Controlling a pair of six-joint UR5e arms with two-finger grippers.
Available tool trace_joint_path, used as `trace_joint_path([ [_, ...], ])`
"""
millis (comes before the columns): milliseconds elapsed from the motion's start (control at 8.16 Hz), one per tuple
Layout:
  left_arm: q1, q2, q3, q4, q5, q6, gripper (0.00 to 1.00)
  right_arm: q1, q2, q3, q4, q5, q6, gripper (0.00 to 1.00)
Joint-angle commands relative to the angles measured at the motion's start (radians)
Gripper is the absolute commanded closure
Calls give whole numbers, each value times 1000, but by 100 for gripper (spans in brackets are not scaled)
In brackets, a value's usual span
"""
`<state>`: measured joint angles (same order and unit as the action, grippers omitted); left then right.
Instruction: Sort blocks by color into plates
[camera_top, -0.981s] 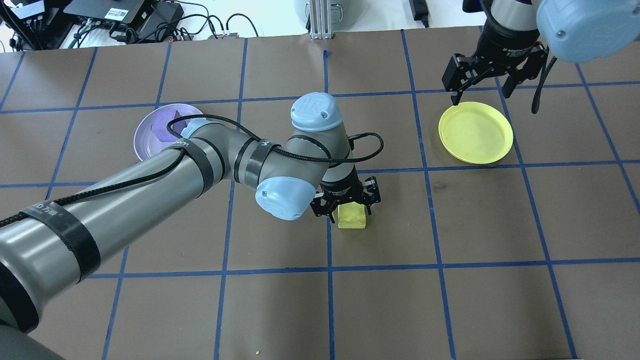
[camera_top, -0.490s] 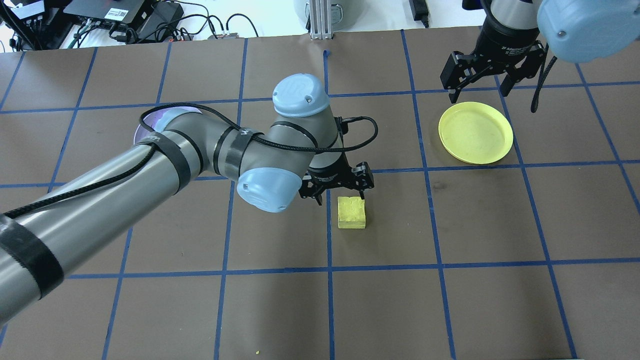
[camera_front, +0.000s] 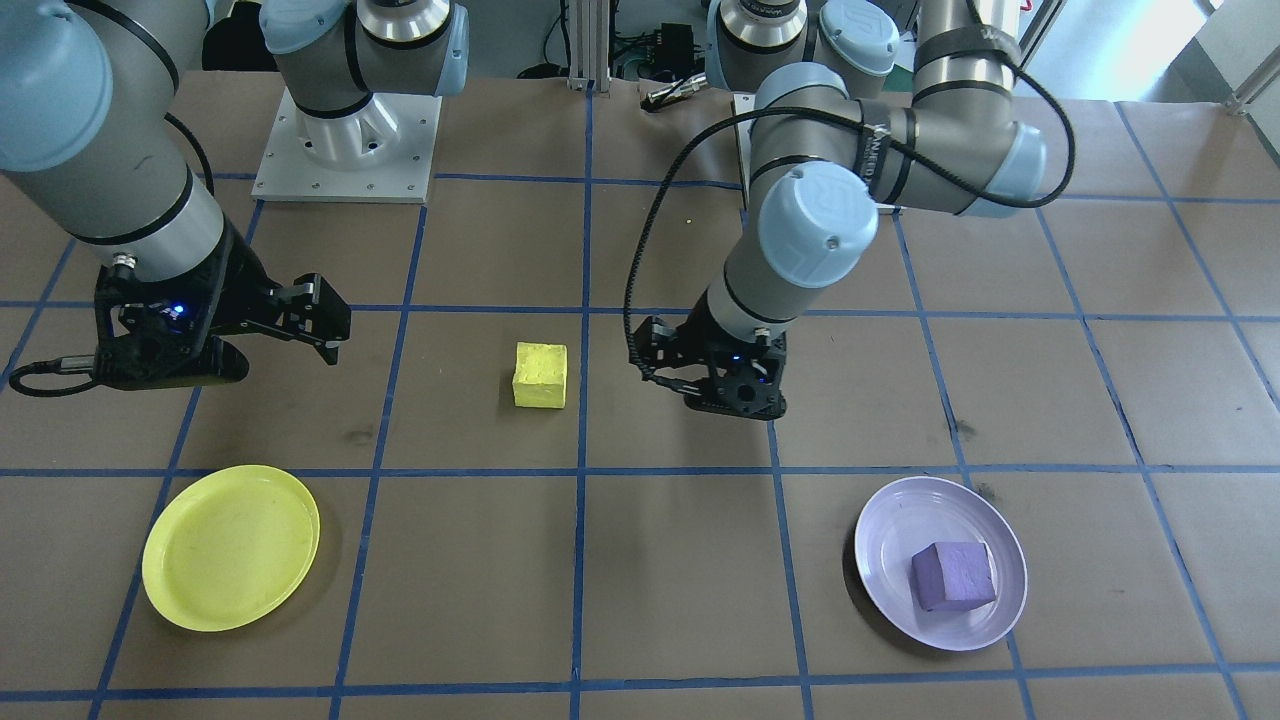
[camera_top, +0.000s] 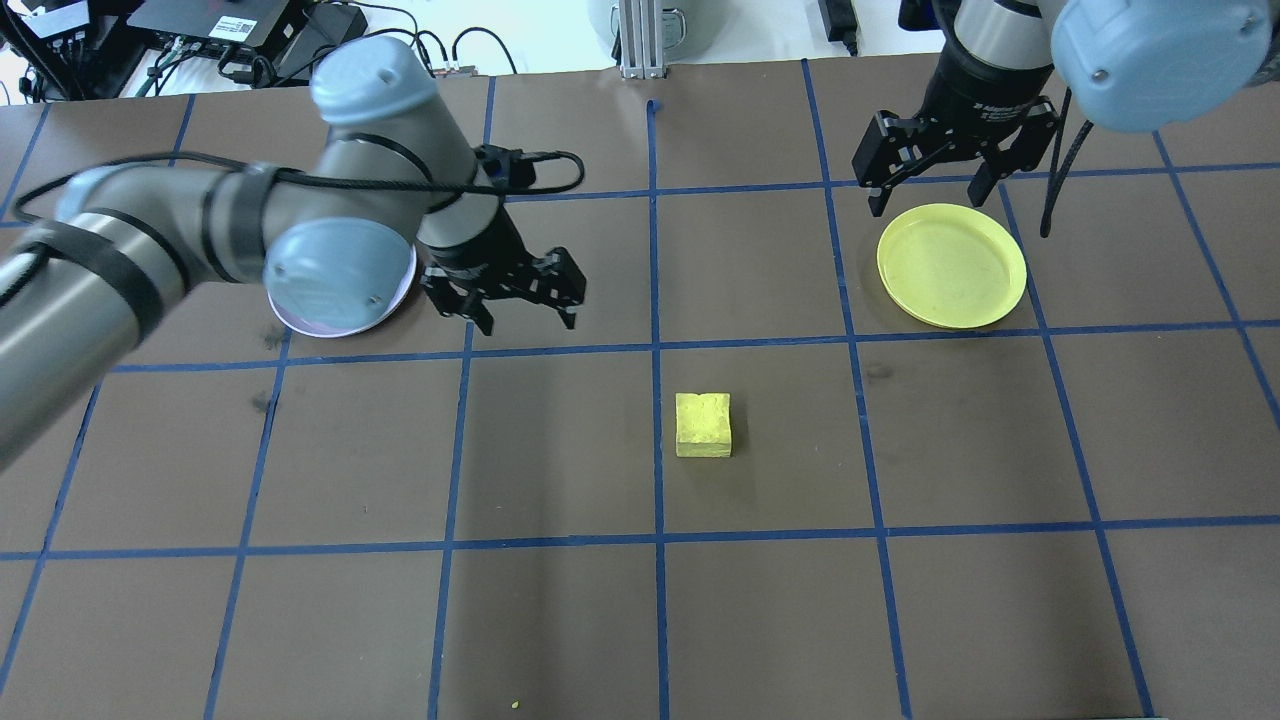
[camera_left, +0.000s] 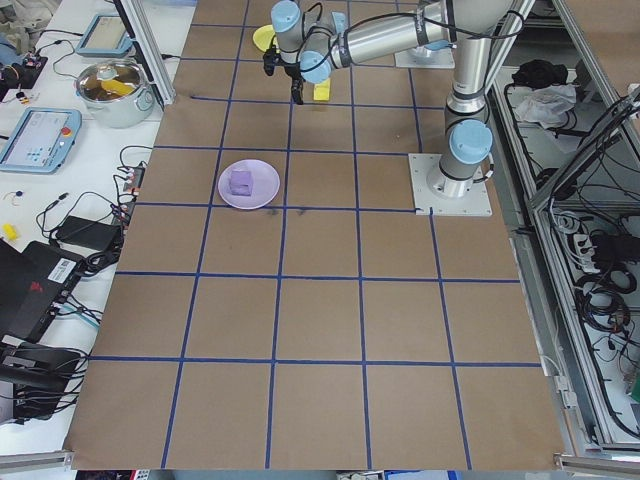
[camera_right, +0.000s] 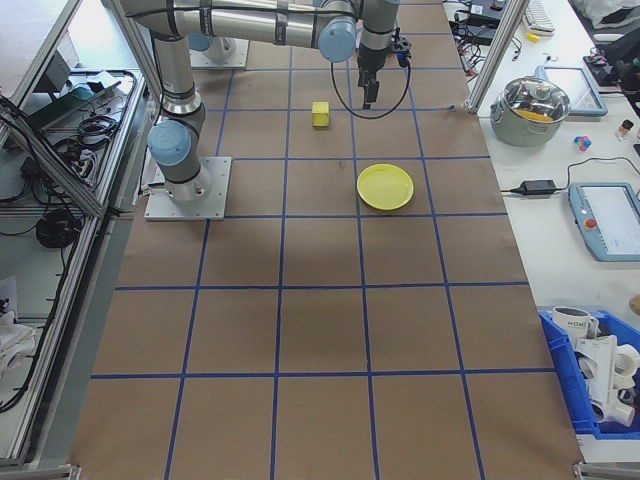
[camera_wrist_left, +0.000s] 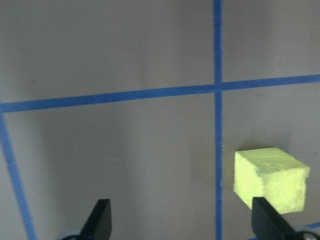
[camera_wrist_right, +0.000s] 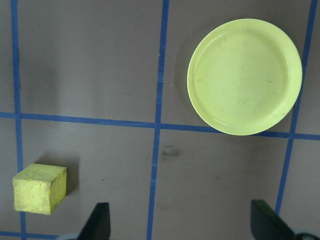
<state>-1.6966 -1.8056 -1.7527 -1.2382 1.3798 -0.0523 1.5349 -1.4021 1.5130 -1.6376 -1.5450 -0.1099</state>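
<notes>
We see the yellow block (camera_top: 703, 425) alone on the brown table (camera_top: 900, 620), nearest the robot's side in the overhead view, just right of a blue tape line (camera_top: 658, 450); it's a cube, no clear long axis, sides square to the grid. Left gripper (camera_top: 520, 300) hangs beyond it to the left, fingers spread apart, holding nothing, well apart from the block. Behind the left arm's elbow sits the lavender plate (camera_front: 890, 530), with the purple block (camera_front: 953, 576) inside it, off-centre. Yellow plate (camera_top: 951, 265) is farther right, with nothing in it. Right gripper (camera_top: 925, 185) hovers at its far rim, fingers spread, holding nothing. Writing on the gripper body is too small to read.
</notes>
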Motion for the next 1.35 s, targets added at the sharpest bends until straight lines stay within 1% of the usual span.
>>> trace_joint_path([
  [0,103,74,248,-384,160,166,0,94,0,74,-2,34,262,0],
  [123,104,68,353,-482,160,123,0,144,2,107,-14,25,307,0],
  [245,107,81,408,-515,162,121,0,169,6,137,-15,37,314,0],
  [368,107,101,423,-520,163,121,0,178,12,174,-16,39,322,0],
  [490,107,106,424,-520,179,123,0,198,15,217,-39,40,323,0],
  [613,101,106,420,-520,202,124,0,239,38,261,-124,40,325,0],
  [735,100,112,418,-518,203,123,0,279,61,291,-205,42,354,0],
  [858,100,123,418,-508,203,127,0,303,93,296,-238,39,402,0],
  [981,107,112,432,-465,190,130,0,324,118,297,-266,39,406,0],
  [1103,113,141,430,-446,193,131,0,350,144,297,-296,39,407,0],
  [1226,115,156,424,-490,203,132,0,352,161,294,-306,40,407,0],
])
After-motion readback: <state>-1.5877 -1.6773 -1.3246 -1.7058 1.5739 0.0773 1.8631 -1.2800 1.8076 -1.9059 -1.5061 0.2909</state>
